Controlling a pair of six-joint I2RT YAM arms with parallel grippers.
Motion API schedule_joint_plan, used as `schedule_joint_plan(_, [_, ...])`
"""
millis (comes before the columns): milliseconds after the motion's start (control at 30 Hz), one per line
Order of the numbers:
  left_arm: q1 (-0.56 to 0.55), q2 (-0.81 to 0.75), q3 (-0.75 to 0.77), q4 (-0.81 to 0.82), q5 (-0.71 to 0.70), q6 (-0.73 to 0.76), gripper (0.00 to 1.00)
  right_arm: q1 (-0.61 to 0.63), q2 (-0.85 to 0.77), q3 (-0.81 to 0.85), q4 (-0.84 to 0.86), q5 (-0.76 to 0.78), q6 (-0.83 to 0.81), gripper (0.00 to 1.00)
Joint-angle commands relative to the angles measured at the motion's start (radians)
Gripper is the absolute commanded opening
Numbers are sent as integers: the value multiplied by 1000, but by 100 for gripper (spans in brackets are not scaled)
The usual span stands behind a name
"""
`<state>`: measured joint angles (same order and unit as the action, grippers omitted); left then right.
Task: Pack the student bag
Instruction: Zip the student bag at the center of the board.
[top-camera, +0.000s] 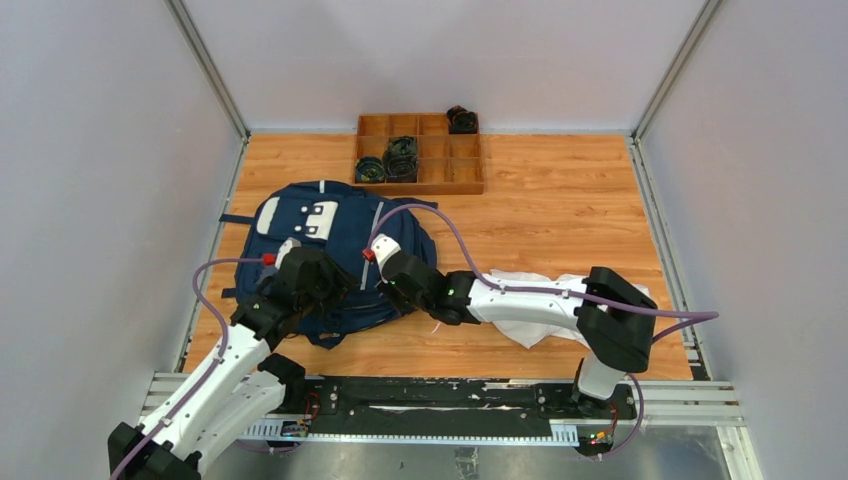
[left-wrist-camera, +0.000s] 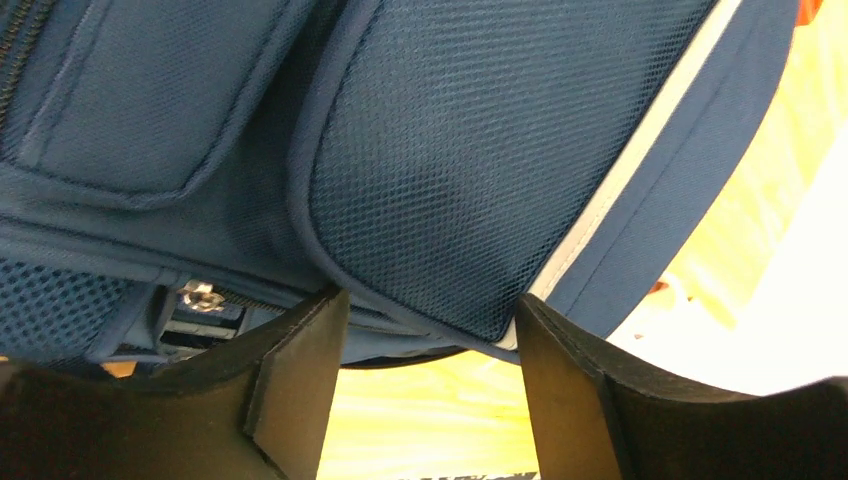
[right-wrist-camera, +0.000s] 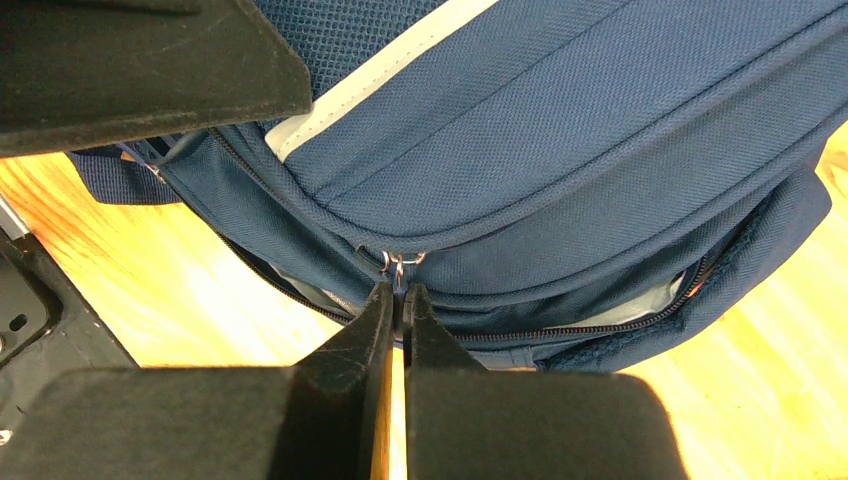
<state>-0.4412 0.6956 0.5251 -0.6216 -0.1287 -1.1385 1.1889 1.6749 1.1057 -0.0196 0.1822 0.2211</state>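
Centre frame, the right gripper (right-wrist-camera: 401, 300) pinches the student bag (top-camera: 330, 240) by its zipper pull (right-wrist-camera: 402, 263); the left gripper (left-wrist-camera: 430, 305) gapes wide beside the bag's mesh pocket (left-wrist-camera: 470, 150).

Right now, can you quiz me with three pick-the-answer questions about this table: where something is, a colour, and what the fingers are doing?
1. Where is the tray?
A) on the bag
B) at the far edge of the table, beyond the bag
C) under the bag

2. What colour is the bag?
A) red
B) green
C) navy blue

3. The right fingers are:
A) shut on the zip pull
B) wide open
C) out of sight

Answers:
1 B, the tray sits past the bag at the far edge.
2 C, its fabric is navy.
3 A, they pinch together at the pull.
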Motion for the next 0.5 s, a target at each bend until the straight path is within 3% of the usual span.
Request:
schedule_joint_plan(0, [-5,12,-17,98,2,-30,62,6,-38,27,-30,-36,14,0])
schedule_joint_plan(67, [-5,11,-11,75,-36,-28,47,8,-48,17,-37,-31,10,0])
schedule_joint_plan(133, [-4,-7,17,9,-111,-21,8,6,-61,2,-48,-7,2,0])
schedule_joint_plan(167, [-3,-19,33,-24,-147,-9,0,3,-72,-9,-55,-6,-5,0])
schedule_joint_plan(333, [19,-93,108,-130,-249,104,0,-22,-122,-65,-67,-42,-59,0])
schedule_joint_plan(467, [104,-107,140,-214,-221,193,0,-69,-130,-82,-71,-44,-60,0])
